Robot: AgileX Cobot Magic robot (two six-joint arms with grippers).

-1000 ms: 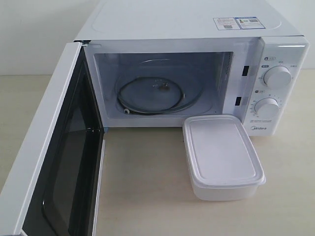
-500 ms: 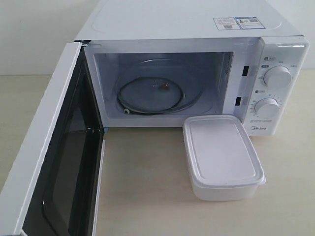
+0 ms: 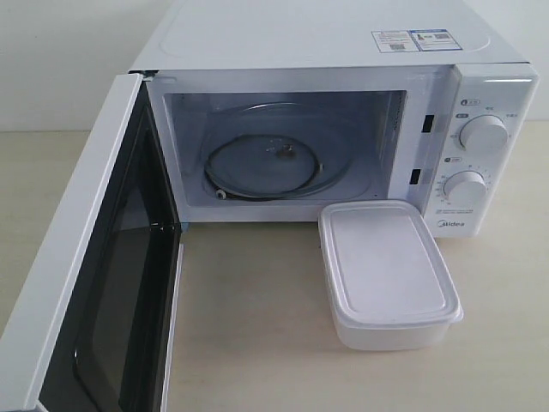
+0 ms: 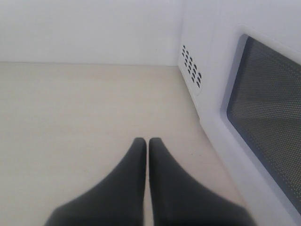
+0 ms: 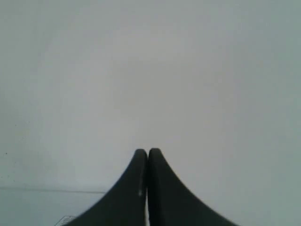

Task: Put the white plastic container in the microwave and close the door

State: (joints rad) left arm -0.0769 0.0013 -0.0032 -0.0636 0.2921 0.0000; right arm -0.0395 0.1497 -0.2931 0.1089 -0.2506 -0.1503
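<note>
The white plastic container sits lidded on the beige table, just in front of the microwave below its dial panel. The door is swung wide open to the left, baring the glass turntable inside. Neither gripper shows in the exterior view. In the left wrist view my left gripper is shut and empty, low over the table beside the door and its dark mesh window. My right gripper is shut and empty too, facing a plain pale wall.
Two round dials sit on the microwave's right panel. The beige tabletop spreads between the open door and the container. A vent grille shows on the microwave's side in the left wrist view.
</note>
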